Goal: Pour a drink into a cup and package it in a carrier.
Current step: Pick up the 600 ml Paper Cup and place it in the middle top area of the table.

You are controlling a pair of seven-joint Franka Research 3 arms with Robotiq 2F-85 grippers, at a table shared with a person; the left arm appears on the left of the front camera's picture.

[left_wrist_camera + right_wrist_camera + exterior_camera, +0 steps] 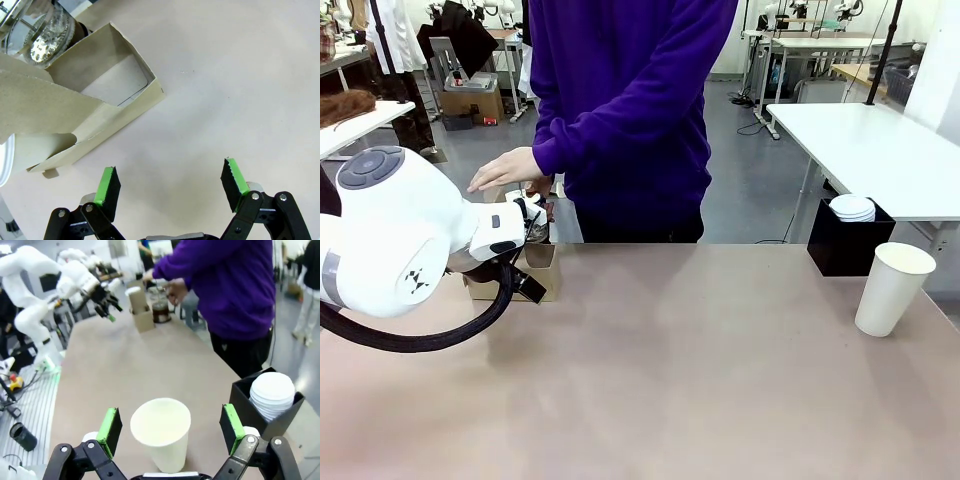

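Two paper cups are on the table [670, 360]. One open cup [892, 288], with no lid and looking empty, stands near the right edge. A second cup [136, 300], apparently lidded, sits in the carrier [60, 105] at the far left corner. There is one carrier and one glass jug [160, 310] just behind it, with dark drink [160, 315] in its lower part. A person's hand [505, 168] hovers over the jug. One black box [840, 250] at the far right corner holds a stack of white lids [852, 207], too many to count.

The left claw [170, 170] is spread wide and empty, hanging over bare table just beside the carrier. The right claw [170, 412] is also spread and empty, with the open cup standing ahead in line with its gap.

The paper cups are probably light and thin-walled, easy to crush or tip. A gentle hold on the mid wall, below the rim, should suit them. The jug is likely heavy, smooth and breakable. The carrier is light, bendy cardboard, probably best lifted by its centre handle.
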